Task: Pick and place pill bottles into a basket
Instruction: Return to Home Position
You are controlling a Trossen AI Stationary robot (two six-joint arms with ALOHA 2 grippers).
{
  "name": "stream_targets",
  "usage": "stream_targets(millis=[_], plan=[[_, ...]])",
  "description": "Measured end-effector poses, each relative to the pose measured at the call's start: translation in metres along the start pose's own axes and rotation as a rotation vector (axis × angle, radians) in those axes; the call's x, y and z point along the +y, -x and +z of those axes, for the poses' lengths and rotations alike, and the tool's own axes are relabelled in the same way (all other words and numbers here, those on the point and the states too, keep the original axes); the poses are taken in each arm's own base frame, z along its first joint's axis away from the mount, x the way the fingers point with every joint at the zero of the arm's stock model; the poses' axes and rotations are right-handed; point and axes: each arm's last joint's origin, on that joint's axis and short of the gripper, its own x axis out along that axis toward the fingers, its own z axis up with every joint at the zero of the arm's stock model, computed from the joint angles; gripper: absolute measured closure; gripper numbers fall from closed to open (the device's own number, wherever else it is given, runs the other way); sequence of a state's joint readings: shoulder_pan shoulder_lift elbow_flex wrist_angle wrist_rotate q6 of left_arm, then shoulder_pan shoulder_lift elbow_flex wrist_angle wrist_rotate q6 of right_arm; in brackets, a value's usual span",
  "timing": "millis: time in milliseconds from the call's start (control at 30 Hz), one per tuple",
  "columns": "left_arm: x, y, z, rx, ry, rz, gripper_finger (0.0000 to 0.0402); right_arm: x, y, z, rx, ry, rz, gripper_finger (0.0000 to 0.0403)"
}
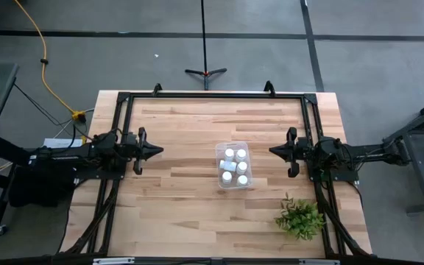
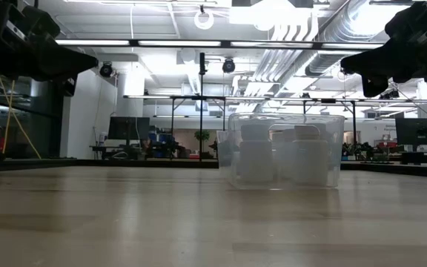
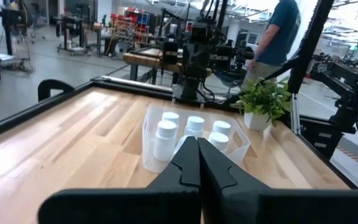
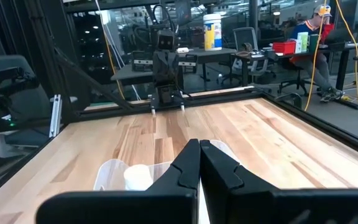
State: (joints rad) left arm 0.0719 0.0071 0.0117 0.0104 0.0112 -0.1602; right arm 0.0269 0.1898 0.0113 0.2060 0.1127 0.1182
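The clear plastic basket (image 1: 235,165) stands at the table's middle with several white pill bottles (image 1: 230,154) upright inside it; it also shows in the low view (image 2: 286,150) and the left wrist view (image 3: 194,140). My left gripper (image 1: 160,151) is shut and empty, raised left of the basket. My right gripper (image 1: 271,152) is shut and empty, raised right of the basket. In the right wrist view the basket (image 4: 114,174) with one bottle cap (image 4: 137,176) shows partly behind the fingers.
A green leafy plant (image 1: 299,218) in a small pot stands near the table's front right corner. A black frame (image 1: 212,96) runs along the table's far edge and sides. A person (image 3: 281,37) stands beyond the table in the left wrist view.
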Motion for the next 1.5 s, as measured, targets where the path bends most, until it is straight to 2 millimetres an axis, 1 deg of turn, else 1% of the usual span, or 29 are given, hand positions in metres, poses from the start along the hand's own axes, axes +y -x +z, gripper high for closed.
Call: stream_targets(millis=[67, 300, 400, 533, 733, 1500], plan=[[0.0, 0.0, 0.0001, -0.001, -0.005, -0.001, 0.0365, 0.0, 0.0, 0.0, 0.0, 0.005, 0.0, 0.0402], [0.0, 0.0, 0.0, -0.001, 0.001, -0.001, 0.0268, -0.0001, 0.0, -0.0006, 0.006, 0.006, -0.002, 0.0402], [0.0, 0.0, 0.0, -0.001, 0.001, -0.001, 0.0243, -0.0001, 0.0, -0.0007, 0.007, 0.006, -0.002, 0.0402], [0.0, 0.0, -0.0001, 0.0, 0.001, -0.001, 0.0223, -0.0001, 0.0, -0.0007, 0.007, 0.006, -0.002, 0.0402], [0.0, 0.0, -0.0002, 0.0, 0.002, -0.002, 0.0212, -0.0001, 0.0, -0.0007, 0.007, 0.006, -0.002, 0.0402], [-0.0001, 0.0, -0.0003, 0.001, 0.002, -0.003, 0.0211, -0.0001, 0.0, -0.0007, 0.007, 0.006, -0.002, 0.0402]])
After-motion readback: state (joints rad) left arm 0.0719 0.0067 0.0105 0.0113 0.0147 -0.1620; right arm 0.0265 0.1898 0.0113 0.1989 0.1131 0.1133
